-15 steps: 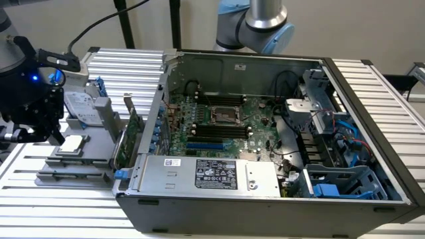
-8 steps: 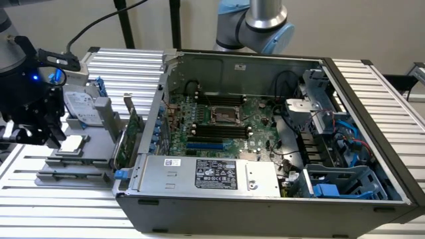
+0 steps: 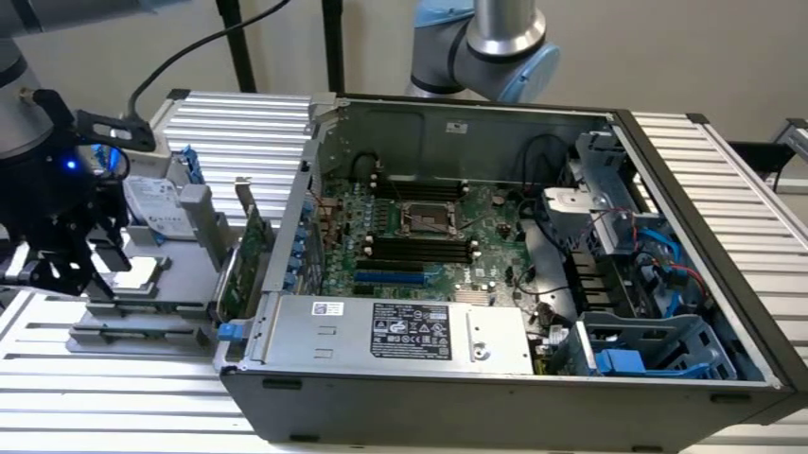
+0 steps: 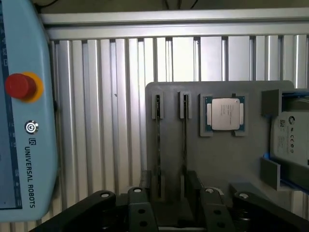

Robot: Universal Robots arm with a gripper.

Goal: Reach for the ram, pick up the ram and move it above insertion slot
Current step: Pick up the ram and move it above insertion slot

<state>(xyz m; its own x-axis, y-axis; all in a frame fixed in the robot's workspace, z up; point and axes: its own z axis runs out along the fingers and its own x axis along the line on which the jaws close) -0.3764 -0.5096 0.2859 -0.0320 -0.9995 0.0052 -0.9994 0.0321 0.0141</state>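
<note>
Two ram sticks stand edge-on in the slots of a grey fixture tray; they show as thin dark lines, ram and ram. My gripper hovers open above the near end of both sticks, with a black finger on one side and another on the other side. Nothing is held. In the exterior view my gripper hangs over the same tray at that view's left, beside the open computer case. The black memory slots lie on the green motherboard inside the case.
A silver processor and a hard drive sit on the tray beside the sticks. A taller green expansion card stands between the tray and the case wall. A teach pendant lies on the ribbed aluminium table.
</note>
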